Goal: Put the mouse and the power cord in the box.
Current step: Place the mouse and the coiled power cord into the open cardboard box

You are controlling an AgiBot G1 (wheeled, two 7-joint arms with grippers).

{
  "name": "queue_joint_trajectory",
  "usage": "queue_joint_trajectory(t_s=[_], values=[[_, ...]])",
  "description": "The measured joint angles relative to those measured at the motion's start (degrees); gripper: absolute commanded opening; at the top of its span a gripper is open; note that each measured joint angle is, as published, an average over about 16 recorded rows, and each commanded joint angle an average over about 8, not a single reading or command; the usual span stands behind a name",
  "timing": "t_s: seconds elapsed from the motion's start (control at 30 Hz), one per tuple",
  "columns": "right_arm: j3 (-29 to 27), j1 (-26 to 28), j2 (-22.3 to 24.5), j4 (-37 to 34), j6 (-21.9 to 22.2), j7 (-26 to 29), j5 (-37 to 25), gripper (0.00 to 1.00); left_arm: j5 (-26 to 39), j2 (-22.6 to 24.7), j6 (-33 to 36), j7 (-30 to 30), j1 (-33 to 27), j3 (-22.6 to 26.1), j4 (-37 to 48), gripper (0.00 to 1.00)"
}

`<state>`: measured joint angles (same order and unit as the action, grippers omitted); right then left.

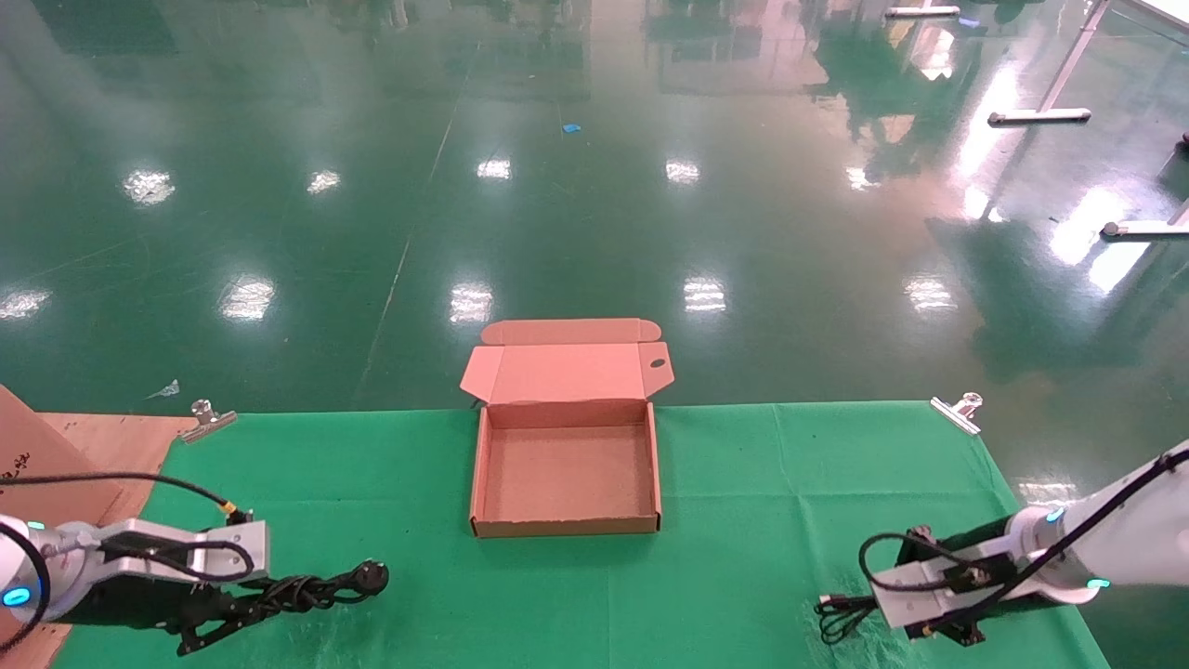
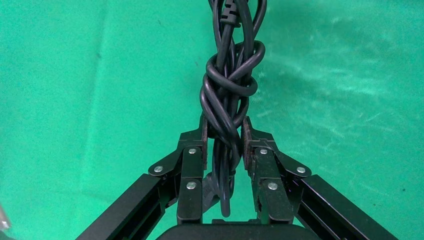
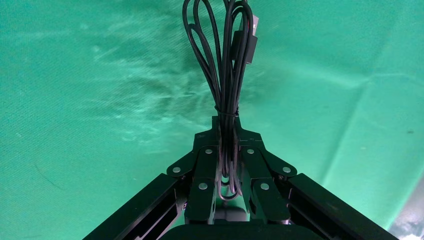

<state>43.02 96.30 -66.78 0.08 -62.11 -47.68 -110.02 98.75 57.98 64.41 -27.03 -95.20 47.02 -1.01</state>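
Note:
The open brown box [image 1: 567, 527] sits mid-table on the green cloth, its lid [image 1: 567, 372] folded back. My left gripper [image 1: 267, 601] [image 2: 224, 131] is at the near left, low over the cloth. It is shut on the power cord [image 1: 316, 587] [image 2: 227, 85], a thick knotted bundle whose round plug [image 1: 373, 576] points toward the box. My right gripper [image 1: 882, 611] [image 3: 225, 125] is at the near right, shut on the mouse's thin looped cable [image 1: 839, 615] [image 3: 224, 75], which ends in a USB plug [image 3: 247, 42]. The mouse body is hidden.
Metal clips [image 1: 209, 420] [image 1: 959, 411] pin the green cloth [image 1: 790, 483] at the far corners of the table. Brown cardboard [image 1: 56, 446] lies off the left edge. Shiny green floor lies beyond the table.

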Motion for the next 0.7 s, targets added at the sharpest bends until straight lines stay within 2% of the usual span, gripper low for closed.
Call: queue_joint_trajectory(t_s=[0.4,0.53,0.7], values=[[-1.35,10.31,-0.12,1.35,-12.85,0.72,1.98,0.00,-0.37,-0.92,10.48,-1.53,-9.81,-0.21,-2.20,0.00],[-2.00,13.95,-1.84,1.96,-15.16,2.04,2.92,0.00,-0.48,-0.55,13.84,-2.08,-13.75,-0.28,-2.91,0.00],[-2.98,17.89,-5.23,2.72,-15.79,4.62,4.35,0.00,-0.37,0.87,14.82,-2.78,-18.19,-0.27,-3.71,0.00]])
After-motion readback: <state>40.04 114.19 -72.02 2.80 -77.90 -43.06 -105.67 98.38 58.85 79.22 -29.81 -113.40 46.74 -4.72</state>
